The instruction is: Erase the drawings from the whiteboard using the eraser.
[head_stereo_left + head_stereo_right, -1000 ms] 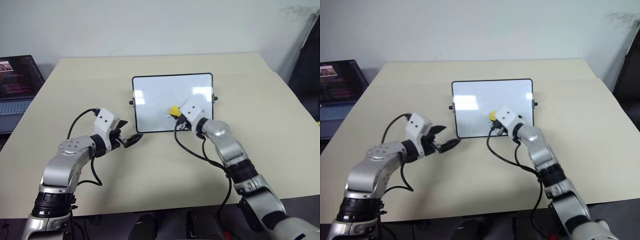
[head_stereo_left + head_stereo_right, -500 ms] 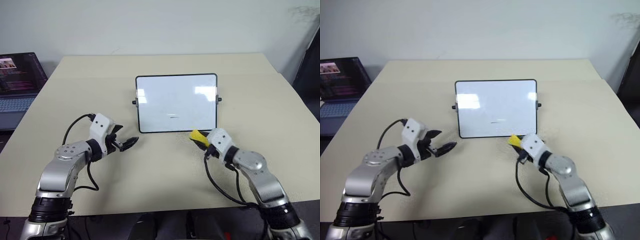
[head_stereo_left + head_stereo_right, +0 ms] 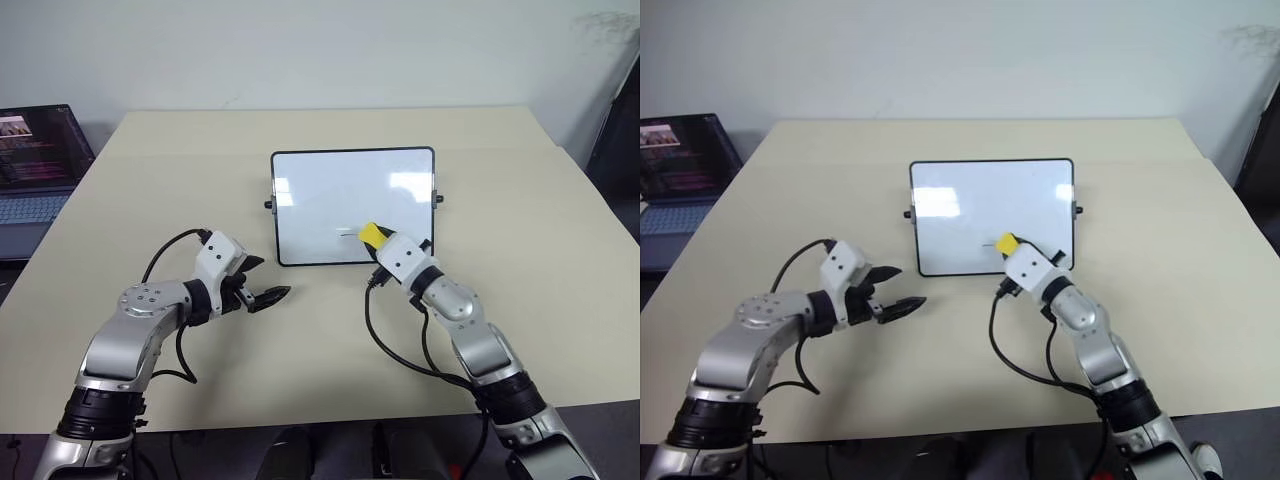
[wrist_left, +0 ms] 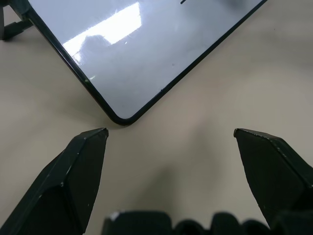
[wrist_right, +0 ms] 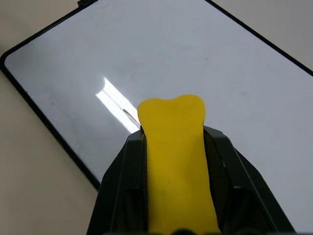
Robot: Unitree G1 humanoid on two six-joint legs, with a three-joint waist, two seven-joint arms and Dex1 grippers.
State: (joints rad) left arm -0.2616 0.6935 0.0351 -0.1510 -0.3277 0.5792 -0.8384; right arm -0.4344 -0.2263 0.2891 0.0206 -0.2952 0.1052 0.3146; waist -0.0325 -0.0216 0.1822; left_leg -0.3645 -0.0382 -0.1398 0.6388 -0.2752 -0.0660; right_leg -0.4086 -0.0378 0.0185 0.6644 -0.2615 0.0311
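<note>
While the wiping goes on, one beige table (image 3: 330, 330) carries everything, with one laptop (image 3: 35, 165) off its left edge.

One whiteboard (image 3: 352, 205), black-framed and glossy, stands tilted at the middle of the table, nearer the far edge. Judged light, stiff and slippery on the tabletop, it may slide under a push; steadying it by the frame at the near left corner looks sensible.

Two grippers. Left gripper (image 4: 168, 134): jaws wide apart and empty, hovering just off the board's near left corner, not touching it. Right gripper (image 5: 171, 147): jaws clamped on the eraser, over the board's near edge toward its right corner.

One eraser (image 5: 173, 147), a small yellow block, stands out past the fingertips. Judged light and somewhat soft, since its sides pinch inward in the grip; holding it by the two long sides, as now, suits it.

One short dark dash (image 3: 344, 233) remains of the drawings, just left of the eraser. No other strokes can be made out.
</note>
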